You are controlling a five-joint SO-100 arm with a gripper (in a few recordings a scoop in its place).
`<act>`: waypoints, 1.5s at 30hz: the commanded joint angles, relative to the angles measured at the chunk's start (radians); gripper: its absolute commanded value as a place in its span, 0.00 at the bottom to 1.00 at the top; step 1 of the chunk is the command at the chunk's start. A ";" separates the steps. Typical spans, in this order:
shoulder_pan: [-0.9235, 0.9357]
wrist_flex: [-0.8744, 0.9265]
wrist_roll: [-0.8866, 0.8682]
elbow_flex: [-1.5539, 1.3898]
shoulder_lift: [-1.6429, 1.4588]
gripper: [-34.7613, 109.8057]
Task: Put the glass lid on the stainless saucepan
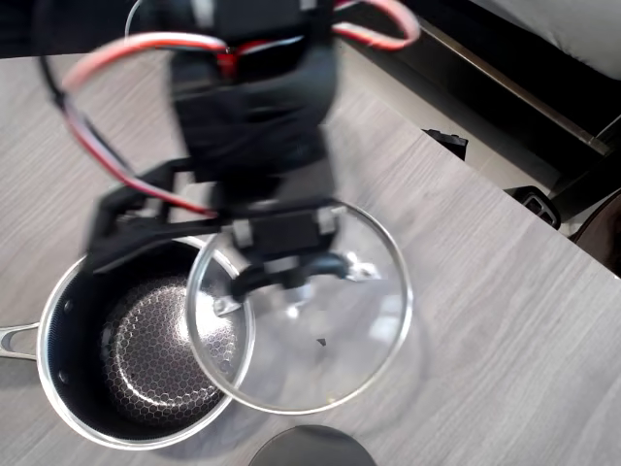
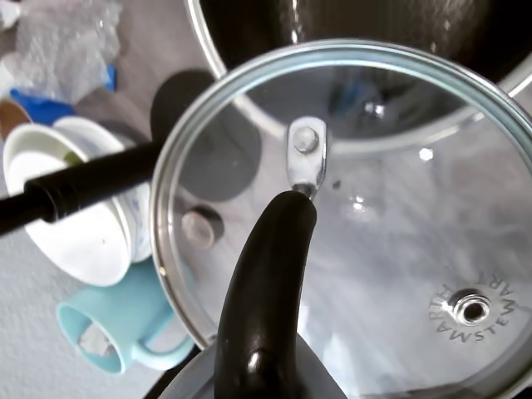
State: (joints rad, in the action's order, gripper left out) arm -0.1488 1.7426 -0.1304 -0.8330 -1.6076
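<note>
The glass lid (image 1: 330, 349) hangs tilted a little above the table, my black gripper (image 1: 286, 257) shut on its black bar handle (image 1: 291, 272). The lid's left edge overlaps the right rim of the stainless saucepan (image 1: 73, 320), which stands at lower left with its dark honeycomb inside showing and its steel handle (image 1: 15, 338) pointing left. In the wrist view the lid (image 2: 391, 241) spreads across the picture, with its handle (image 2: 266, 283) and steam vent (image 2: 472, 309). The saucepan's rim (image 2: 249, 100) shows through the glass at the top.
A dark grey disc (image 1: 310, 447) lies at the bottom edge, just below the lid; it is also in the wrist view (image 2: 195, 96). A white bowl (image 2: 75, 224), a teal mug (image 2: 125, 320) and crumpled clear plastic (image 2: 66, 41) sit left. The table's far edge runs diagonally at upper right.
</note>
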 commanded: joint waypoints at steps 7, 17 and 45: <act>0.213 -0.087 0.092 0.061 -0.032 0.24; 0.328 -0.150 0.114 0.061 0.103 0.24; 0.374 -0.149 0.130 0.052 0.186 0.24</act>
State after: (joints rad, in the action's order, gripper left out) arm 0.2194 1.5923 -0.0046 -0.8314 -1.4097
